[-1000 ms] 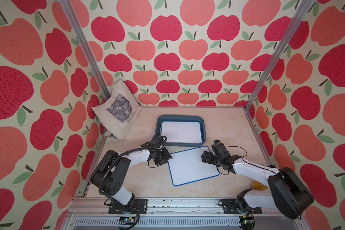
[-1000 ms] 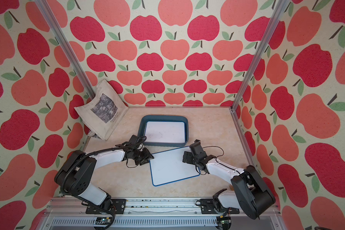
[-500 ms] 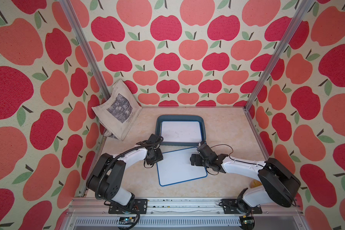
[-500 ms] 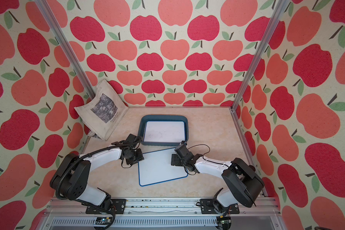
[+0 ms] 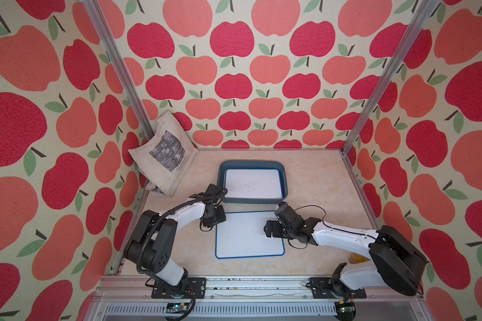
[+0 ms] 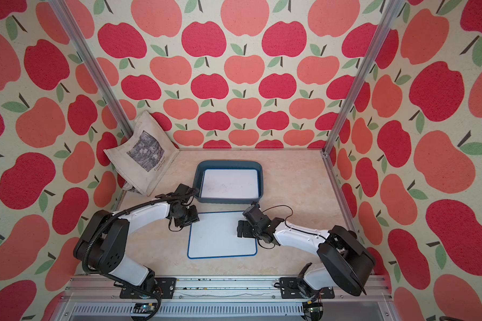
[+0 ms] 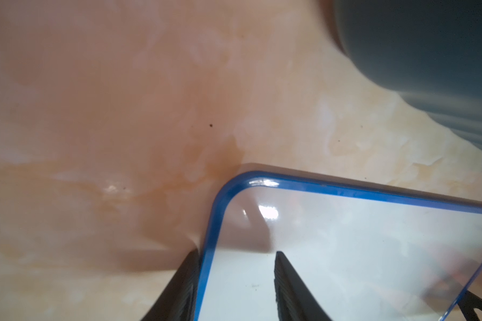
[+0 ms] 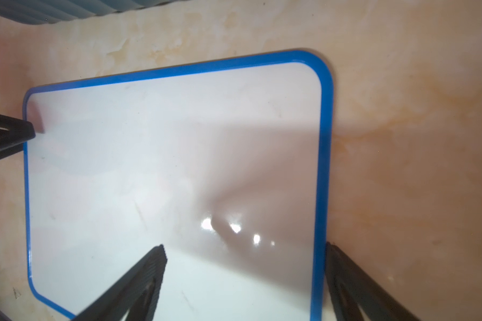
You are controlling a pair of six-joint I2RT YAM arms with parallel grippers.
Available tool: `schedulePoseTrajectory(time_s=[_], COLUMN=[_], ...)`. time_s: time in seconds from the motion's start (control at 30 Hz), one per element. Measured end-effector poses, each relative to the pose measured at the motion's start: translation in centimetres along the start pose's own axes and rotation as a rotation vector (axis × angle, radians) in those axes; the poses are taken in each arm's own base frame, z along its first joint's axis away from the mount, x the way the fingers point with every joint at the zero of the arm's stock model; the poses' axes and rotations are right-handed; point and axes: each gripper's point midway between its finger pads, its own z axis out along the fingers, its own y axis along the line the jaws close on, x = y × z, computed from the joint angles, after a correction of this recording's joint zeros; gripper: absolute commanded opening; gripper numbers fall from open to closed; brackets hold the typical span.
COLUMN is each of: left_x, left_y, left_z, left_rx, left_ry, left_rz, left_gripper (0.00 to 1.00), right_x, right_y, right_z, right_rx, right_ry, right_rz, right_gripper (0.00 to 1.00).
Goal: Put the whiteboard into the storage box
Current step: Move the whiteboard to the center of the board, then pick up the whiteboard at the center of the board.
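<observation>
While a stowed board (image 5: pixel 252 183) already lies in the storage box (image 5: pixel 251 164), the whiteboard (image 5: pixel 248 236) lies flat on the surface (image 5: pixel 317 194) just in front of it, so lifting and placing apparently remain. Left pincer (image 7: pixel 235 254) and right pincer (image 8: pixel 245 246) straddle its opposite edges, both spread apart and gripping nothing yet.

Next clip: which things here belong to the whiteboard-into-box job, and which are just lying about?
Job: loose whiteboard; storage box, second whiteboard already inside; left hand and right hand at the loose board's edges.
Lying about: tote bag in the corner; yellowish thing, mostly hidden.
</observation>
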Motion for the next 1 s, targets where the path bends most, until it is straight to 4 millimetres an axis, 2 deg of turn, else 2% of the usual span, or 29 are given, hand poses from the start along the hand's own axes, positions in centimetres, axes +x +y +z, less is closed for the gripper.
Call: schedulePoseTrajectory(time_s=[0.23,0.43,0.57,0.83,1.0], left_x=[0.3,1.4,2.2,7.3,9.5], left_y=[-0.1,-0.7,-0.3,3.2,4.6], left_z=[-0.6,-4.0,-5.9,-4.9,-3.6], left_rx=[-0.006,0.013,0.023,-0.035,-0.082], left_ry=[0.014,-0.01,-0.028,0.065,0.12], left_rz=[0.053,0.1,0.1,0.067,0.042], left_gripper=[0.47,0.48,0.49,0.51,0.51], right_x=[1.5,2.9,3.5,4.2,4.9], right_y=[-0.1,-0.3,-1.1,-1.2,-1.0], right_z=[-0.6,-1.4,-2.0,-2.5,-2.8], right_rx=[0.014,0.022,0.039,0.027,-0.007], right_ry=[0.052,0.122,0.154,0.192,0.209], right_rz=[-0.024,-0.044,-0.047,-0.044,-0.041], right_gripper=[0.94,0.96,0.96,0.97,0.97])
